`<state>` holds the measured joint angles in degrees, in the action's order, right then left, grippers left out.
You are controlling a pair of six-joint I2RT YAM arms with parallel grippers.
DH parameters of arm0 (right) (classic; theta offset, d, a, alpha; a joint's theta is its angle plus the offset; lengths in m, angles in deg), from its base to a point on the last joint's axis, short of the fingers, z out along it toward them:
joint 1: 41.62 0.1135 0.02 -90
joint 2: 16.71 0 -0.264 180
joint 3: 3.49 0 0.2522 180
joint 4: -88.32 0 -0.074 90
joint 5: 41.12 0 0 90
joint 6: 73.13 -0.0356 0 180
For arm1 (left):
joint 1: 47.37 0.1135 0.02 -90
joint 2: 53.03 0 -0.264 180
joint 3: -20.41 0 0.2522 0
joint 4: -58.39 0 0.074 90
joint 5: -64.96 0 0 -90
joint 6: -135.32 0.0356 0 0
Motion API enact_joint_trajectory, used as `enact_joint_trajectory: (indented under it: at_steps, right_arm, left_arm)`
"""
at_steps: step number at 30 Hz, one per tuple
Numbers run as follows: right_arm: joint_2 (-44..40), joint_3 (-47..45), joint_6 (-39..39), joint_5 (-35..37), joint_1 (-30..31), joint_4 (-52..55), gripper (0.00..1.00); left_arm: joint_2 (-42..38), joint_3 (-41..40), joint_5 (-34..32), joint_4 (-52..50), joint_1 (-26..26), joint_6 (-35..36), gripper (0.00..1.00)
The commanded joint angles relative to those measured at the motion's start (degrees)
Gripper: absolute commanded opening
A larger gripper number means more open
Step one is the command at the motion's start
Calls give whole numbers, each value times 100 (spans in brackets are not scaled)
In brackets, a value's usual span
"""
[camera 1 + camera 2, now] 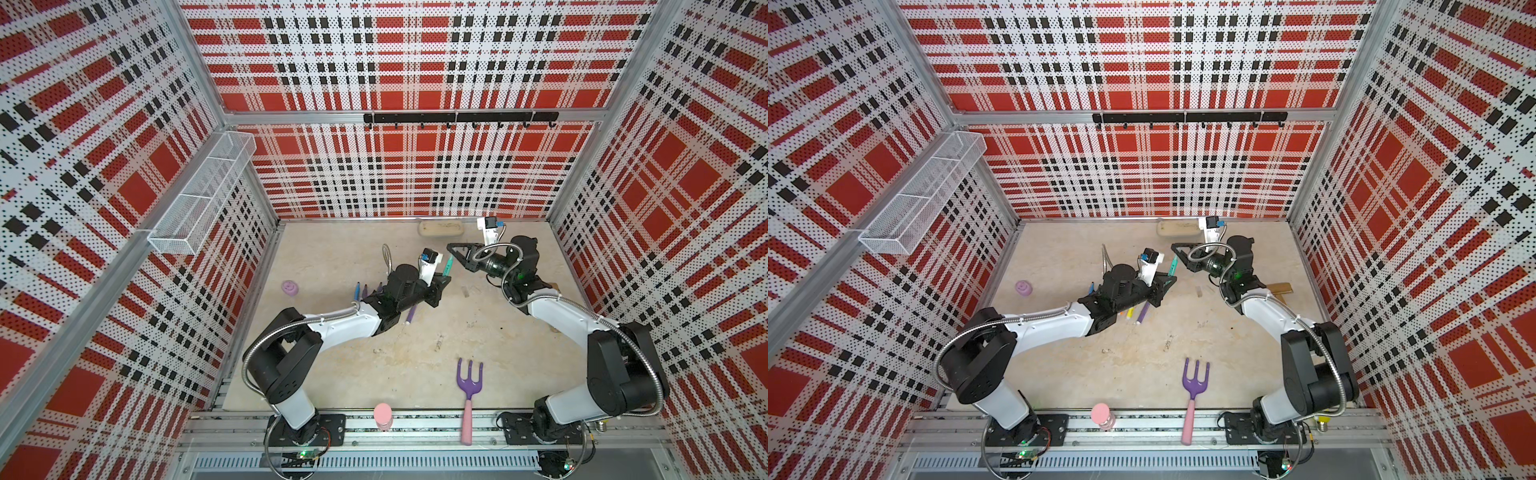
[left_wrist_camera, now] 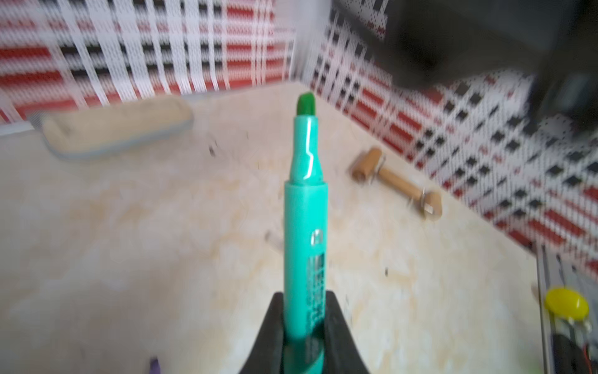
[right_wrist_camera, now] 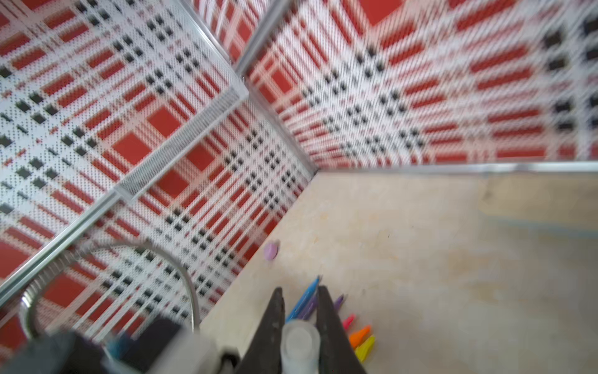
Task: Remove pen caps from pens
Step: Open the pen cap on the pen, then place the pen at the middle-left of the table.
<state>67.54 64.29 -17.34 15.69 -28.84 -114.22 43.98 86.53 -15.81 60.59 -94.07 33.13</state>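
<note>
Pen (image 2: pixel 304 226), teal, clamped in left claw (image 2: pixel 304 296), nib bare; clear cap (image 3: pixel 299 343) apparently pinched in right claw (image 3: pixel 301 289).

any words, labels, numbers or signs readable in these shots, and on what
Teal pen: white print and a small logo on the barrel, too blurred to read.
No other writing, number or sign can be made out in any view.

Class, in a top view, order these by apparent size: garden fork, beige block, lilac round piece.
Largest first:
garden fork
beige block
lilac round piece
The block, farthest from the camera, may look undersized.
</note>
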Motion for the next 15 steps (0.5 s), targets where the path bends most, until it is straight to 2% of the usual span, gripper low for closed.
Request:
enact_joint_trajectory:
  at_steps: [1, 3, 6, 15]
  right_arm:
    - [-884, 703, 660, 1149, -240, -1571, 0]
    - [-1080, 780, 1074, 1313, -240, -1117, 0]
    - [-1289, 743, 1301, 1335, -249, -844, 0]
    - [-1742, 386, 1471, 1399, -249, -305, 0]
  left_arm:
    - [476, -421, 260, -1951, -226, 187, 0]
    - [485, -394, 157, -2024, -261, 205, 0]
    - [417, -393, 116, -1978, -270, 186, 0]
    - [-216, -417, 92, -1785, -196, 78, 0]
